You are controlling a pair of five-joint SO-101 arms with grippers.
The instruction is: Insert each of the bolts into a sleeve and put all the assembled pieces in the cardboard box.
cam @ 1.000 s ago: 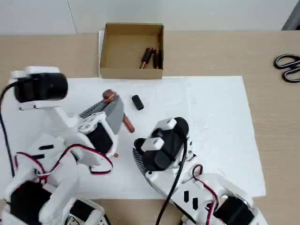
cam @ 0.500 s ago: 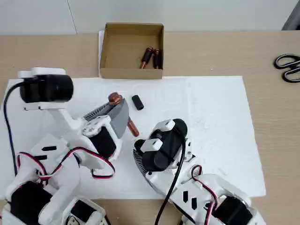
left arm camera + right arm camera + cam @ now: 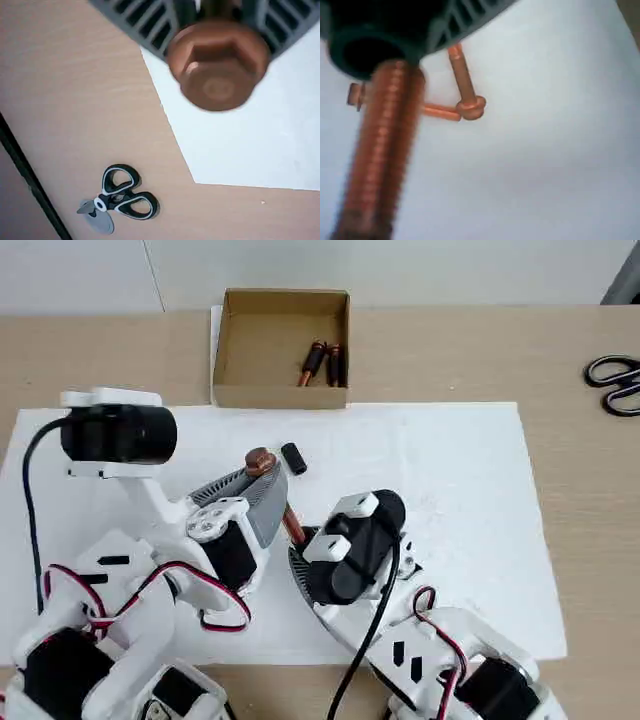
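My left tool (image 3: 262,478), clenched on the bolt (image 3: 291,522), has swung toward my right tool (image 3: 302,555), which grips the sleeve (image 3: 362,47). The thread seems to be just entering, so insertion begins.

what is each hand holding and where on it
Left hand grips a bolt on the shank just under its head. Right hand holds a black sleeve around its side, the bolt's tip at its mouth.

Looks like a hobby bench or small lab desk tbh: light wooden tabletop (image 3: 480,350), big white paper sheet (image 3: 470,500) spread on it, black-handled scissors (image 3: 615,383) lying around, plain white wall (image 3: 400,270) behind.
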